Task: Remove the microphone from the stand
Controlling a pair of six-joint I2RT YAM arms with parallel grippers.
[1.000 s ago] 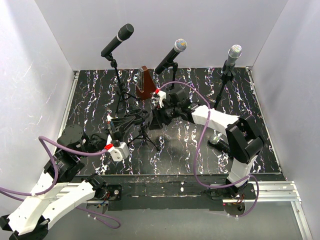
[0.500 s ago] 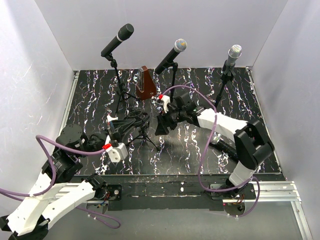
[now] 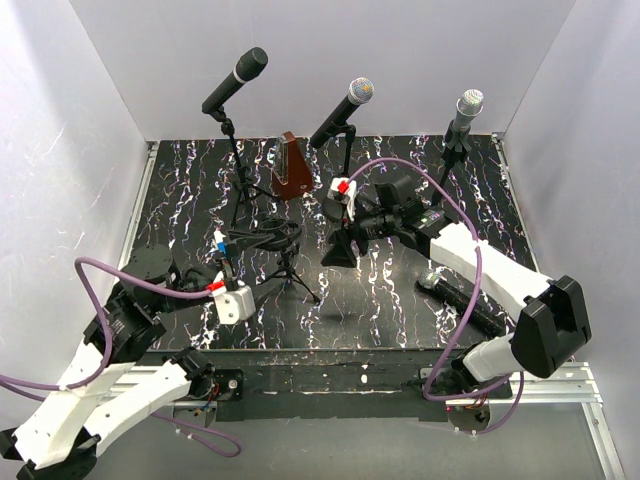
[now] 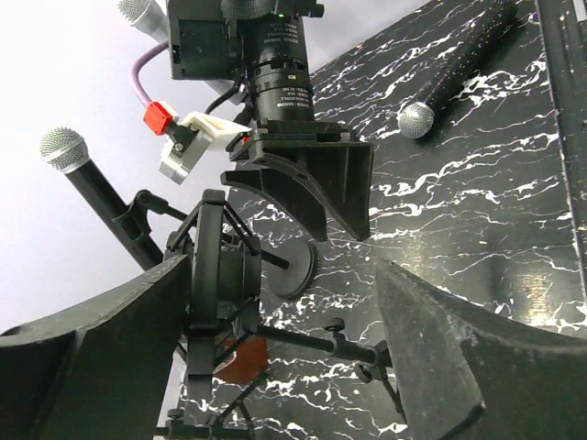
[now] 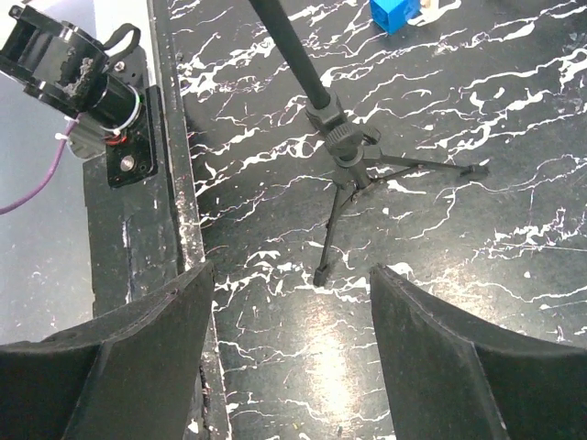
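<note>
Your left gripper [image 4: 284, 284] is spread wide, with 1 finger on each side of the holder [image 4: 220, 275] at the top of the small stand [image 3: 292, 268]. It pinches nothing. My guess is that it waits there to keep the stand from tipping over. The holder is all black, so I cannot tell if something sits inside it.

Your right gripper [image 3: 342, 248] is spread wide too and holds nothing. It hangs above the table [image 3: 400, 190], close to the stand, and its camera looks down on the stand's legs.

1 microphone [image 3: 458, 298] lies flat on the table, near your right arm and well apart from the stand. I think this is the one the task means, so the job looks done or nearly done. 3 back microphones [image 3: 345, 108] sit high up at the far side, and no gripper is near them.
</note>
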